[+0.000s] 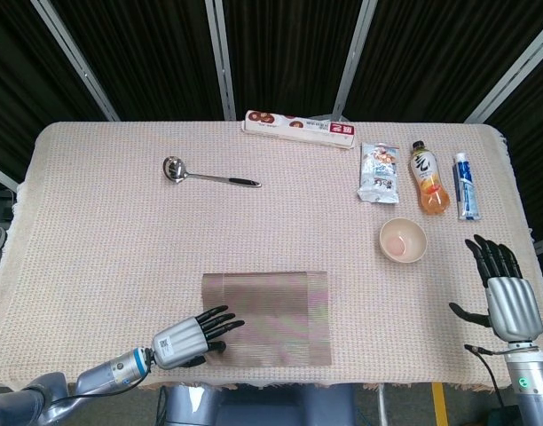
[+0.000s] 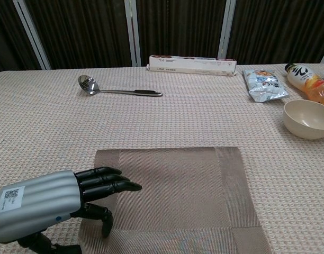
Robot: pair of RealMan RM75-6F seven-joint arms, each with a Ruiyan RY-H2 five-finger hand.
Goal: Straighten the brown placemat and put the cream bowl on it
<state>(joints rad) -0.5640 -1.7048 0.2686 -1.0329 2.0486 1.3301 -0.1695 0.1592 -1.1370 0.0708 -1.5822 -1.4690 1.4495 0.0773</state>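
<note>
Brown mat [image 1: 267, 317] lies square at the table's near edge; left hand [image 1: 190, 333] fingers spread over its left edge. Cream bowl [image 1: 403, 240] sits off-mat, right. Right hand [image 1: 502, 293] open-fingered, empty.

Brown placemat [image 2: 172, 196] near edge cut by chest frame; left hand [image 2: 56, 203] seemingly covers its corner.

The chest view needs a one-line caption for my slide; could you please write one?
Left robot hand rests its fingers on the brown placemat; the cream bowl waits apart, far right.
</note>
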